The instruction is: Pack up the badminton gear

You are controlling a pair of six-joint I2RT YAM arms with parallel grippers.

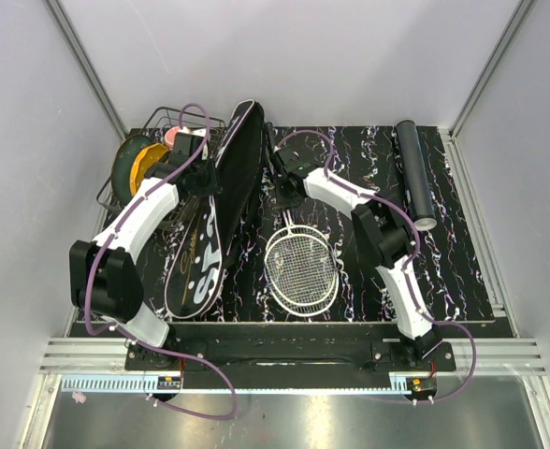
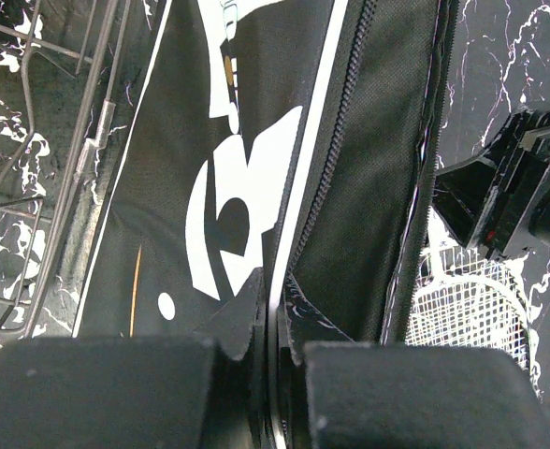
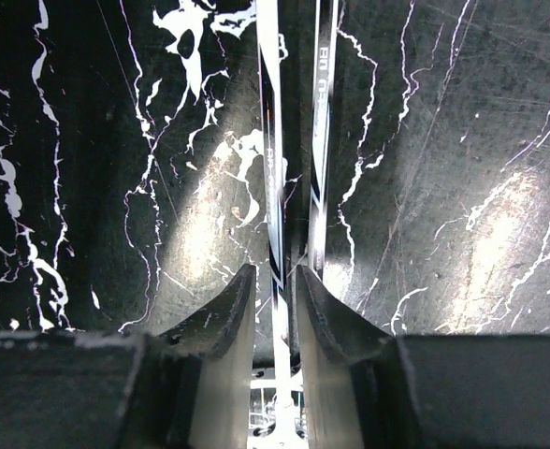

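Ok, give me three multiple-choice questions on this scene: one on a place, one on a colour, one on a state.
1. Where does the tube lie?
A. in the basket
B. on the right side of the table
C. under the bag

2. What colour is the lettering on the bag?
A. white
B. yellow
C. red

3. What is the left gripper doing?
A. hanging open above the table
B. holding a cup
C. pinching the bag's edge

Answers:
1 B: the top view shows the tube near the right edge.
2 A: the big letters are white on black.
3 C: the wrist view shows the bag's white-piped edge squeezed between the fingers.
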